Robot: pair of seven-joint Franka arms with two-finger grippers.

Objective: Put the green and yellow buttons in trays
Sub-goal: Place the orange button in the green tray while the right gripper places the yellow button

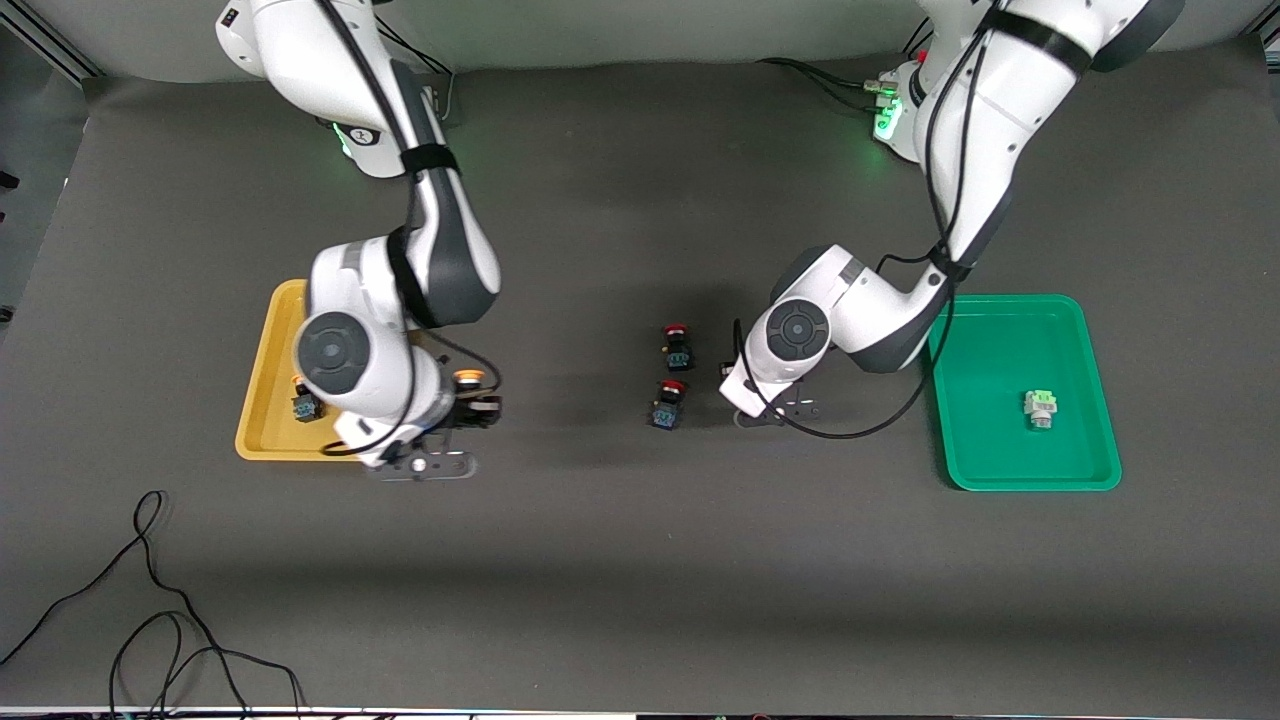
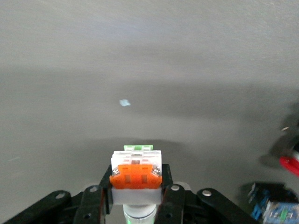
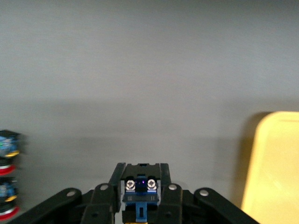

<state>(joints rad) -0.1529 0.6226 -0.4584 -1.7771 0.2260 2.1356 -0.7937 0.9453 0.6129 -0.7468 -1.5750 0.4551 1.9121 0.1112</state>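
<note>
White blocky switch [image 2: 136, 173] in left gripper [image 2: 136, 198]; right gripper [image 3: 140, 198] grips black one [image 3: 140, 184].

Even overhead light, soft arm shadows on mat; wrist views blurred.

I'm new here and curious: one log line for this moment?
left gripper: holds white switch | right gripper: holds black switch | trays: one each

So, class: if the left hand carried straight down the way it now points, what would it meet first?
Probably the bare grey table. The left hand, shut on a white-bodied switch, has nothing else directly ahead, though depth is unclear.
</note>
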